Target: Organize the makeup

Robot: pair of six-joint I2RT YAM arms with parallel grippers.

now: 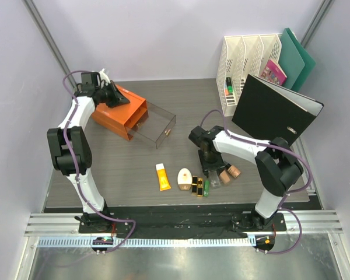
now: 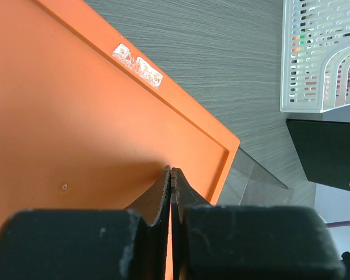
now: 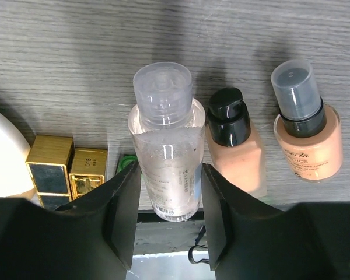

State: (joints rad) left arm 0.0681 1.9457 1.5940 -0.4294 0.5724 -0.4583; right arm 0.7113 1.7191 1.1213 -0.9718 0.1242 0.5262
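Note:
The makeup lies in a row near the front edge: an orange-yellow tube point(image 1: 162, 177), a cream oval compact point(image 1: 185, 178), black-gold lipsticks point(image 3: 49, 169), a small green tube point(image 3: 125, 163), a clear bottle point(image 3: 166, 146) and two beige foundation bottles point(image 3: 236, 149) point(image 3: 306, 137). My right gripper point(image 3: 171, 166) is down over the clear bottle, its fingers against both sides of the bottle, which lies on the table. My left gripper point(image 2: 172, 170) is shut and empty, its tips resting on top of the orange box point(image 2: 76, 116).
The orange box's clear drawer point(image 1: 154, 128) is pulled out toward the table's middle. A white file rack point(image 1: 245, 64) with a pink booklet point(image 1: 274, 73) and green folders stands at the back right. A black binder point(image 1: 277, 111) leans in front of the rack.

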